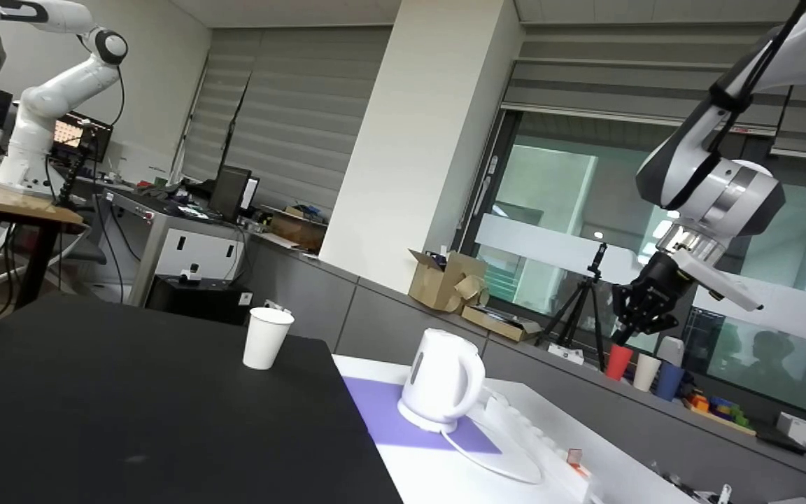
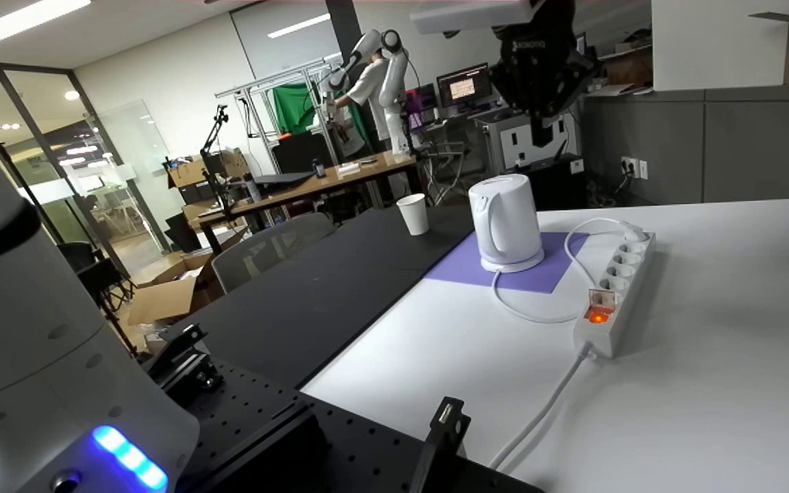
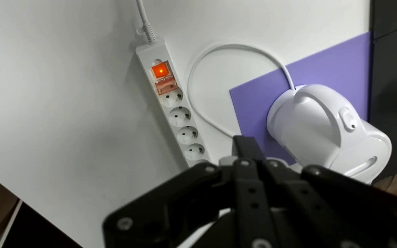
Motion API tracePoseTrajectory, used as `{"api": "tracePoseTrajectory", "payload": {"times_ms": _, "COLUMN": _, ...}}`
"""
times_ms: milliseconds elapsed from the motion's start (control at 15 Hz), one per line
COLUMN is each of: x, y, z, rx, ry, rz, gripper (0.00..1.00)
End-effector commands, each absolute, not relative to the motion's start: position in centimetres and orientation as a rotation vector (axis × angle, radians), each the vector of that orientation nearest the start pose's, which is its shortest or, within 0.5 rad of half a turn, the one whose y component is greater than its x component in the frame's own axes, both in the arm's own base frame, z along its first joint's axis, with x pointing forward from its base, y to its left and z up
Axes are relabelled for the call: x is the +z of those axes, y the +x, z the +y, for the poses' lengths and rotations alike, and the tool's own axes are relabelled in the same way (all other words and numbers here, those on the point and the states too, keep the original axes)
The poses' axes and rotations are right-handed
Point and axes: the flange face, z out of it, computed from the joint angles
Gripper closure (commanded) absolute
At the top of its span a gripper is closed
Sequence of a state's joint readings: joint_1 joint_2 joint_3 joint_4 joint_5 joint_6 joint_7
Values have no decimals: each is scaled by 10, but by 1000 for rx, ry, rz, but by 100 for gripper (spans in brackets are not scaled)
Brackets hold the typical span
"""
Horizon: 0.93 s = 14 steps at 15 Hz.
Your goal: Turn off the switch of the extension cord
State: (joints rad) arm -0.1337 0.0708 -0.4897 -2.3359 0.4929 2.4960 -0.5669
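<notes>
Pincer closed, empty, likely for poking; ten o'clock from it in the wrist view glows the switch, cover flipped back, apparently for access.

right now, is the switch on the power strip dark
No, the switch glows orange on the power strip in the wrist view.

In an exterior view, a white paper cup stands on a black tabletop. Past the tabletop's edge, a white electric kettle stands on a purple mat, its cord looping beside a white power strip. The Robotiq gripper points down at the right, well apart from the kettle. A red cup, a blue cup, a tripod and an open cardboard box stand on the ledge behind.
</notes>
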Motion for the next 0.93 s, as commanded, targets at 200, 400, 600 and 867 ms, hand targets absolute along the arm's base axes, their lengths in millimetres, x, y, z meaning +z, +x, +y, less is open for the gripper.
{"api": "tracePoseTrajectory", "payload": {"times_ms": 200, "x": 319, "y": 421, "z": -306, "rx": -357, "ry": -2877, "rz": 635, "gripper": 99}}
{"api": "tracePoseTrajectory", "payload": {"times_ms": 400, "x": 319, "y": 421, "z": -306, "rx": -357, "ry": -2877, "rz": 634, "gripper": 99}}
{"api": "tracePoseTrajectory", "payload": {"times_ms": 600, "x": 319, "y": 421, "z": -306, "rx": -357, "ry": -2877, "rz": 634, "gripper": 99}}
{"api": "tracePoseTrajectory", "payload": {"times_ms": 867, "x": 302, "y": 437, "z": -318, "rx": -335, "ry": -2878, "rz": 522, "gripper": 100}}
